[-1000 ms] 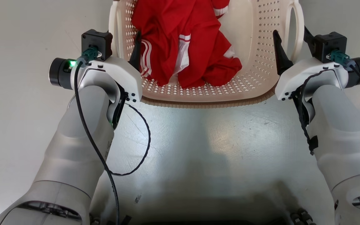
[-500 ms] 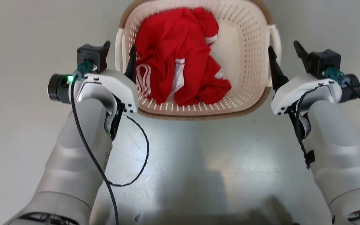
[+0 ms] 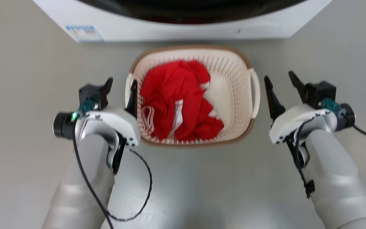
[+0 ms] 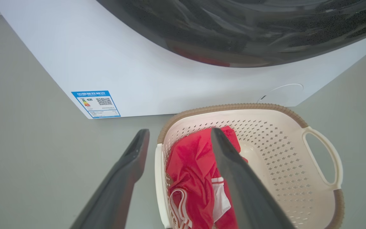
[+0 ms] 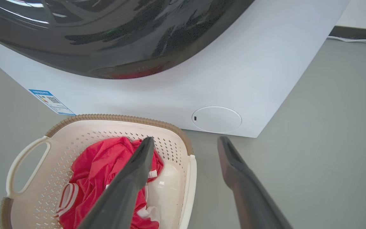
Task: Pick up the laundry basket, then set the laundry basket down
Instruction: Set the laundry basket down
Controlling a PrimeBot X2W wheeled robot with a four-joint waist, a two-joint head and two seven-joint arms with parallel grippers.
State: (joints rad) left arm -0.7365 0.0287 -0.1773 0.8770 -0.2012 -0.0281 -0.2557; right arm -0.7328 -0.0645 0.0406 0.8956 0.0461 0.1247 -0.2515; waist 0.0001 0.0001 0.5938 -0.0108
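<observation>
Two grippers flank the laundry basket (image 3: 233,76), which sits on the grey floor (image 3: 27,95) at the middle of my head view. Its far brown rim lies near the foot of the white washing machine (image 3: 183,30) at 12 o'clock.

At the basket's 9 o'clock, my left gripper (image 3: 121,89) is spread wide astride the left handle (image 3: 127,92), with one dark finger outside it and the other over the inner edge. I cannot tell whether either finger touches the plastic.

At 3 o'clock, my right gripper (image 3: 281,83) is also wide and holds nothing. Its inner finger is just outside the right handle (image 3: 255,95).

A red garment (image 3: 176,98) with white stripes is heaped in the basket toward the 9 o'clock side, leaving bare cream bottom toward 3 o'clock.

At about 11 o'clock from the basket, on the machine's lower corner, is a label (image 4: 96,104). It has a blue header of white Chinese characters, a QR code and a small coloured chart. The print is too fine for me to read.

A round cover (image 5: 216,119) sits low on the machine's front at about 1 o'clock, under the dark door glass (image 5: 106,31).
</observation>
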